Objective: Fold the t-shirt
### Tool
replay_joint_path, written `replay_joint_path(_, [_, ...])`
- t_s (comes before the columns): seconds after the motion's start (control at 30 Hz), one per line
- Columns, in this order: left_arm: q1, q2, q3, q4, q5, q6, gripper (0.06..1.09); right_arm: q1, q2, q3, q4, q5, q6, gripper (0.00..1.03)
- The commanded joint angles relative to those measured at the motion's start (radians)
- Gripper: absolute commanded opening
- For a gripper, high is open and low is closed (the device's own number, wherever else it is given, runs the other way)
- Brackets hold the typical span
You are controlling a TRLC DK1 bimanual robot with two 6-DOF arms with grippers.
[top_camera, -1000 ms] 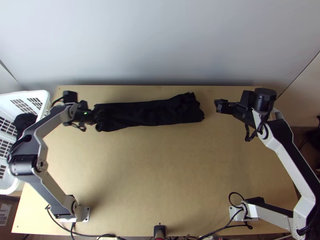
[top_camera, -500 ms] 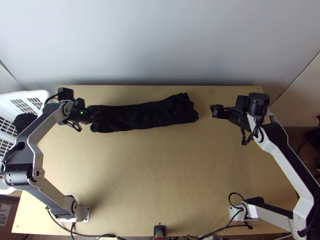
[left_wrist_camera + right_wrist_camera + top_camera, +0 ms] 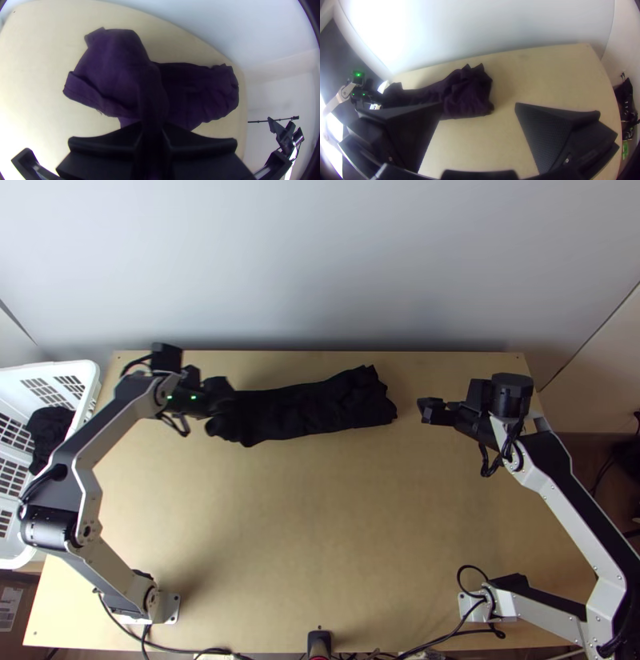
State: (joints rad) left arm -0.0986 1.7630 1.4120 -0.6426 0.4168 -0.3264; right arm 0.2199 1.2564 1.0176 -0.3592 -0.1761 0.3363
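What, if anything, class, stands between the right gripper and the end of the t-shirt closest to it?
Nothing visible stands in the way: a strip of wooden table separates the right gripper from the bunched end of the t-shirt.

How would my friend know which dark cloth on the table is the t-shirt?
Find the wooden table, then look near its far edge. The t-shirt is the long, dark, rumpled strip there, with the left claw gripping it near one end. The other dark cloth lies bunched in the white basket, with no claw on it.
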Motion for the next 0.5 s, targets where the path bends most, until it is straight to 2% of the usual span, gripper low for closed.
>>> replay_joint_path(0.0, [-0.122,0.049,0.082,-0.002,-0.038,-0.036,0.09,0.003,-0.017,-0.036,0.011,0.0,0.001,0.99])
replay_joint_path(0.47, [-0.276,0.23,0.337,-0.045,-0.087,-0.099,0.09,-0.011,-0.111,-0.137,0.012,0.001,0.0,0.99])
